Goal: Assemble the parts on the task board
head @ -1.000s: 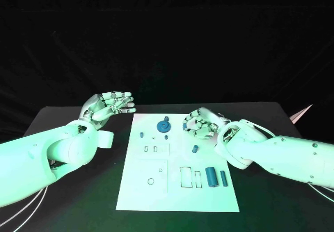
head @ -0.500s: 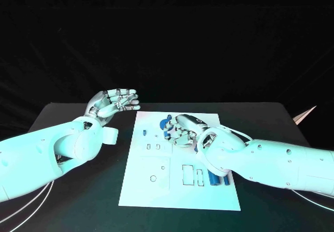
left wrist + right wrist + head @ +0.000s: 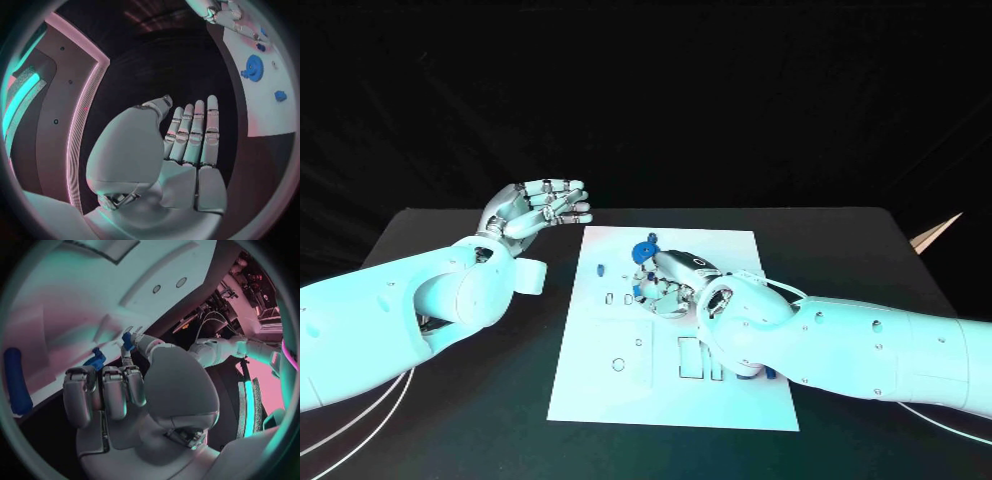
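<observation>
The right hand (image 3: 669, 282) hangs low over the middle of the task board (image 3: 596, 385), fingers curled down; whether it holds a part I cannot tell. It has slid further in from the board's right edge than a second ago. The left hand (image 3: 538, 208) hovers off the board's far left corner, fingers bent and empty, barely changed. One blue gear (image 3: 645, 251) sits near the far edge.

One white rectangular task board (image 3: 596, 385) lies before me. On it I count one round blue gear-shaped part (image 3: 646, 251) near its far edge and one small blue peg (image 3: 599, 271) by its left edge; others are hidden.
</observation>
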`<move>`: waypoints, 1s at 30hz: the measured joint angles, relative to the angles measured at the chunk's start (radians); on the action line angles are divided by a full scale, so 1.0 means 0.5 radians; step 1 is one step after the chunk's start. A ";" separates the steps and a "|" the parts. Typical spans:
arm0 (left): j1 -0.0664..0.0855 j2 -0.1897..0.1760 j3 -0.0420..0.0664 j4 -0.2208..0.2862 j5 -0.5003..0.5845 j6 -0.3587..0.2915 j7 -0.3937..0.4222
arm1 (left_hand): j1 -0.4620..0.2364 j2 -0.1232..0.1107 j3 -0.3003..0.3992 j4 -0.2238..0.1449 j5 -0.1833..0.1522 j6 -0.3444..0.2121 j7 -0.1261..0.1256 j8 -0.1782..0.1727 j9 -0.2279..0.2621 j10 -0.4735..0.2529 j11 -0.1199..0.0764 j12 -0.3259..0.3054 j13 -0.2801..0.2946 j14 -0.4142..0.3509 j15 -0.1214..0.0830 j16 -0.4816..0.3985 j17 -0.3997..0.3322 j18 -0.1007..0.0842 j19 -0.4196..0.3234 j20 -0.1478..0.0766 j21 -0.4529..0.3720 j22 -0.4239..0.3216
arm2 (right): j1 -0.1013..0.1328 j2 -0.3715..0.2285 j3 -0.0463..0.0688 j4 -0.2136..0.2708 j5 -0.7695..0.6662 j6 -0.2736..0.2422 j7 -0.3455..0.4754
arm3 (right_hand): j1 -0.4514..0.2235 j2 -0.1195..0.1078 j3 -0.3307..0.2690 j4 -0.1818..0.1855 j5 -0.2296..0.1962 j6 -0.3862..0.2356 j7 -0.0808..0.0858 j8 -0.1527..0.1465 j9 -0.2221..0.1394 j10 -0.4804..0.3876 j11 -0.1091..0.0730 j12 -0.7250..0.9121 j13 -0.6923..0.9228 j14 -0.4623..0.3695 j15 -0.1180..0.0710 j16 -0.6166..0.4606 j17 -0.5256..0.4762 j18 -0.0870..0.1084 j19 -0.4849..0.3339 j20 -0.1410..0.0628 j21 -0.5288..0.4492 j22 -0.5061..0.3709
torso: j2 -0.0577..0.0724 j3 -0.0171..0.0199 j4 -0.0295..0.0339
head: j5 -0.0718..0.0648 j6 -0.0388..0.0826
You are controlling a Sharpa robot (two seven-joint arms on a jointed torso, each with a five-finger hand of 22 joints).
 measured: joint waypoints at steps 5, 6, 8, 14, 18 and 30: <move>0.000 -0.001 0.000 0.000 0.000 0.001 -0.001 | 0.000 0.000 0.000 0.000 0.000 0.000 0.000 0.000 0.000 0.000 0.000 0.000 0.000 0.000 0.000 0.000 0.001 0.000 0.000 0.000 0.000 0.000 | -0.011 0.003 -0.001 0.001 -0.026 0.001 -0.014 | -0.019 -0.019 0.000 0.000 0.000 0.000 0.000 0.005 0.002 0.000 0.000 0.000 0.000 0.000 0.000 0.000 0.000 0.000 0.000 0.000 0.000 0.000 | 0.000 0.0012 -0.002 | 0.005 -0.007; 0.000 -0.001 0.000 0.000 0.000 0.001 -0.001 | 0.000 0.000 0.000 0.000 0.000 0.000 0.000 0.000 0.000 0.000 0.000 0.000 0.000 0.000 0.000 0.000 0.001 0.000 0.000 0.000 0.000 0.000 | -0.013 0.003 -0.001 0.003 -0.030 0.001 -0.015 | -0.053 -0.023 0.000 0.000 0.011 0.000 0.000 0.044 0.015 0.000 0.000 0.000 0.000 0.000 0.000 0.000 0.000 0.000 0.000 0.000 0.000 0.000 | 0.001 0.0013 -0.002 | 0.006 -0.008; 0.000 -0.001 0.000 0.000 0.000 0.001 -0.002 | 0.000 0.000 0.000 0.000 0.000 0.000 0.000 0.000 0.000 0.000 0.000 0.000 0.000 0.000 0.000 0.000 0.001 0.000 0.000 0.000 0.000 0.000 | -0.015 0.005 -0.001 0.006 -0.037 0.002 -0.017 | -0.057 -0.026 0.000 0.000 0.011 0.000 0.000 0.047 0.015 0.000 0.000 0.000 0.000 0.000 0.000 0.000 0.000 0.000 0.000 0.000 0.000 0.000 | 0.000 0.0013 -0.002 | 0.007 -0.010; 0.000 -0.002 0.000 0.000 0.000 0.002 -0.004 | 0.000 0.000 0.000 0.000 0.000 0.000 0.000 0.000 0.000 0.000 0.000 0.000 0.000 0.000 0.000 0.000 0.002 0.000 0.000 0.000 0.000 0.000 | -0.021 0.009 -0.001 0.009 -0.051 0.003 -0.022 | -0.057 -0.026 0.000 0.000 0.011 0.000 0.000 0.047 0.015 0.000 0.000 0.000 0.000 0.000 0.000 0.000 0.000 0.000 0.000 0.000 0.000 0.000 | 0.000 0.0013 -0.001 | 0.008 -0.016; 0.000 -0.004 0.000 0.000 0.000 0.004 -0.005 | 0.000 0.000 0.000 0.000 0.000 0.000 0.000 0.000 0.000 0.000 0.000 0.000 0.000 0.000 0.000 0.000 0.002 0.000 0.000 0.000 0.000 0.000 | -0.023 0.009 -0.001 0.007 -0.058 0.003 -0.024 | -0.057 -0.026 0.000 0.000 0.011 0.000 0.000 0.047 0.015 0.000 0.000 0.000 0.000 0.000 0.000 0.000 0.000 0.000 0.000 0.000 0.000 0.000 | 0.000 0.0002 -0.001 | 0.009 -0.018; 0.000 -0.010 0.000 0.002 0.000 0.005 -0.009 | 0.000 0.000 0.000 0.000 0.000 0.000 0.000 0.000 0.000 0.000 0.000 0.000 0.000 0.000 0.000 0.000 0.002 0.000 0.000 0.000 0.000 0.000 | -0.031 0.016 -0.003 -0.007 -0.064 0.016 -0.025 | -0.086 -0.055 0.000 0.000 0.011 0.002 -0.001 0.085 0.045 0.000 0.000 0.000 0.000 0.000 0.000 0.000 0.000 0.000 0.000 0.000 0.000 0.000 | -0.001 -0.0013 0.000 | 0.008 -0.025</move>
